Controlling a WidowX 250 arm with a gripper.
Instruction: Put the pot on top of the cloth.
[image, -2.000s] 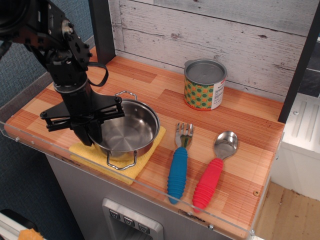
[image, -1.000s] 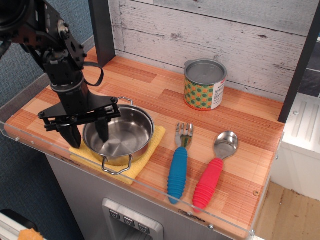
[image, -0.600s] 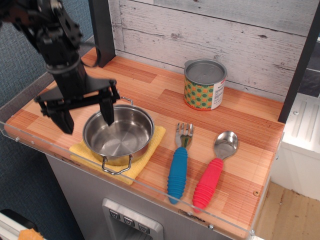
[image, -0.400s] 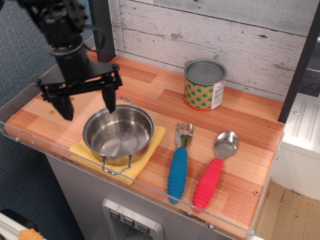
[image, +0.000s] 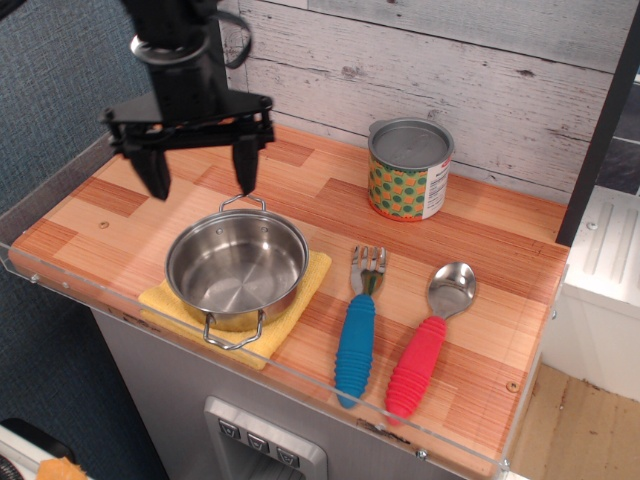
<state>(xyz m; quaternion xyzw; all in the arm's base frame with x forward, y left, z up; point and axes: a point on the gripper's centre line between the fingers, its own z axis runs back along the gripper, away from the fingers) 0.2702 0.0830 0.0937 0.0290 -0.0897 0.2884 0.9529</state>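
Observation:
The shiny steel pot (image: 237, 271) with two wire loop handles sits upright on the yellow cloth (image: 300, 300) near the counter's front left edge. The cloth shows around the pot's front and right sides. My gripper (image: 200, 178) hangs open and empty above and behind the pot, its two black fingers spread wide, clear of the pot's rim.
A green-and-orange patterned tin can (image: 409, 168) stands at the back. A blue-handled fork (image: 357, 329) and a red-handled spoon (image: 427, 338) lie right of the pot. A clear plastic lip (image: 300, 385) runs along the counter's front edge. A dark post (image: 203, 60) stands at the back left.
My gripper let go of the pot, which settled on the cloth, then rose and moved back and to the right, away from it, staying open.

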